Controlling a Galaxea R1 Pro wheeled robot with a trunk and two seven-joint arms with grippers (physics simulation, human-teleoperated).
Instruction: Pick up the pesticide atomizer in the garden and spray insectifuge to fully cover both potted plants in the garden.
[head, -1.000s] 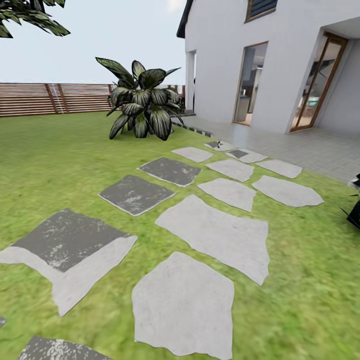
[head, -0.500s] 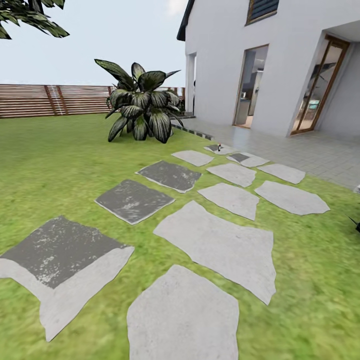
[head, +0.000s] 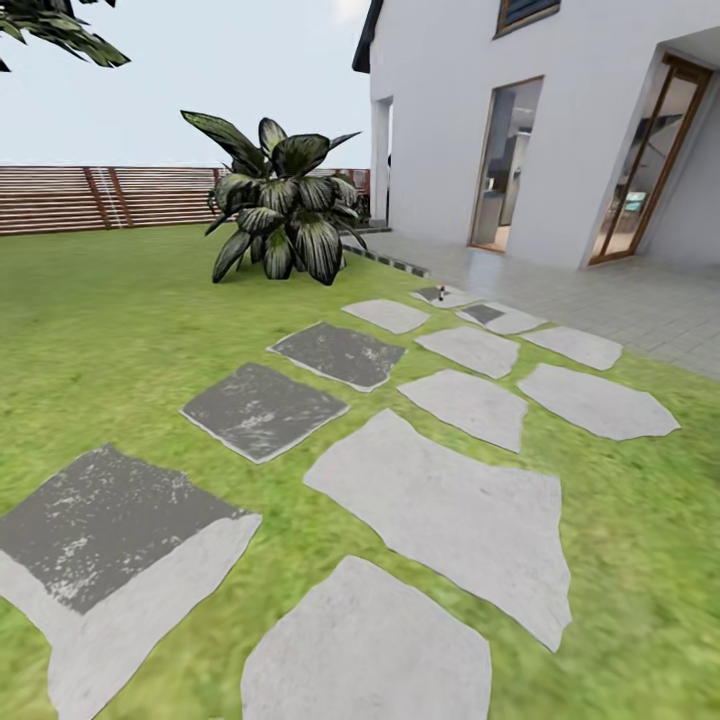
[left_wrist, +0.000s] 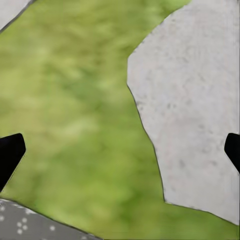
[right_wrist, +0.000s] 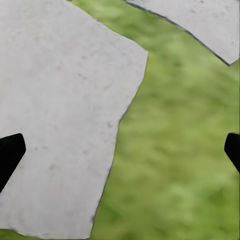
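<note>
I am over the garden lawn (head: 110, 330), facing a path of grey stepping stones (head: 445, 505). Far along the path, a tiny dark upright object with a pale end (head: 440, 292) stands on a stone; it looks like the pesticide atomizer but is too small to be sure. The large leafy plant ahead on the left is likely one of the potted plants. My left gripper (left_wrist: 120, 155) is open, its black fingertips (left_wrist: 9, 155) wide apart above grass and a stone edge. Over a pale stone and grass my right gripper (right_wrist: 120, 155) also stands open, nothing between its fingertips (right_wrist: 10, 152).
A large striped spiky plant (head: 280, 215) grows at the lawn's far side. Behind it runs a brown slatted fence (head: 100, 197). A white house (head: 560, 130) with glass doors and a tiled terrace (head: 620, 305) lies to the right.
The whole head view has shifted: the stones have slid closer and lower, so the camera has moved forward. A dark shape at the right edge has left the picture.
</note>
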